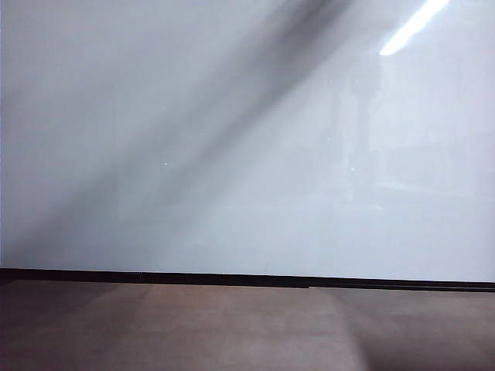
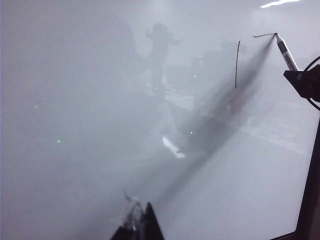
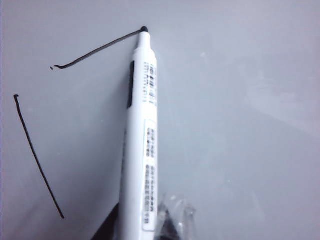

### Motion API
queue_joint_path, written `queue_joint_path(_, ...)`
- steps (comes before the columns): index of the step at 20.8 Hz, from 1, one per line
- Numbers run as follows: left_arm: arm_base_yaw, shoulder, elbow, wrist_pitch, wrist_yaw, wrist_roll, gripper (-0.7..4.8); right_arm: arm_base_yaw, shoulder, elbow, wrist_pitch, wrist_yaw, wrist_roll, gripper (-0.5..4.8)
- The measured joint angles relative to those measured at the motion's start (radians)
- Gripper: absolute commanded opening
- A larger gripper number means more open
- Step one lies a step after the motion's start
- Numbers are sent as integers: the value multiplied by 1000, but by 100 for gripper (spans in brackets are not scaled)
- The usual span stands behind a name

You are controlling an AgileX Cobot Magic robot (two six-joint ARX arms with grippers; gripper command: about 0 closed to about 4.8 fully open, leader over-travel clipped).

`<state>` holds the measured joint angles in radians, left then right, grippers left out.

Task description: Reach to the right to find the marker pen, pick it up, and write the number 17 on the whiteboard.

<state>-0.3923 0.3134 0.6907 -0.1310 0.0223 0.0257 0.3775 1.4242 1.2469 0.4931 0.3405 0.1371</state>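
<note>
The glossy whiteboard (image 1: 232, 154) fills the exterior view, where neither gripper shows. My right gripper (image 3: 142, 223) is shut on the white marker pen (image 3: 140, 140). The pen's black tip touches the whiteboard (image 3: 240, 100) at the end of a short, nearly level stroke (image 3: 97, 50). A long single stroke (image 3: 37, 157) stands beside it. From the left wrist view, the marker pen (image 2: 286, 52) and the right gripper (image 2: 305, 82) are at the far side of the whiteboard (image 2: 75, 75), by both strokes (image 2: 237, 65). My left gripper (image 2: 140, 222) hangs shut and empty before the board.
A thin black strip (image 1: 232, 278) runs along the board's lower edge. Below it lies a matte brown-grey surface (image 1: 232, 332). A dark edge of the right arm (image 2: 310, 190) crosses the side of the left wrist view.
</note>
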Motion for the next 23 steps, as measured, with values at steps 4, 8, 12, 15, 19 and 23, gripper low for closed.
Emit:
queue_joint_path(4, 0, 0, 0, 0, 0, 0, -5, 0, -1, -9, -32, -4, 9, -5)
queue_joint_path(8, 0, 0, 0, 0, 0, 0, -5, 1, -2, -83, -43, -8, 39, -4)
queue_joint_path(12, 0, 0, 0, 0, 0, 0, -5, 1, 2, -145, -41, -9, 68, -5)
queue_joint_path(15, 0, 0, 0, 0, 0, 0, -5, 1, 21, -199, -40, -9, 94, -5)
queue_joint_path(19, 0, 0, 0, 0, 0, 0, -5, 2, 29, -219, -33, -11, 117, -5)
queue_joint_path(23, 0, 0, 0, 0, 0, 0, -5, 10, -80, -220, -50, -10, 117, -5)
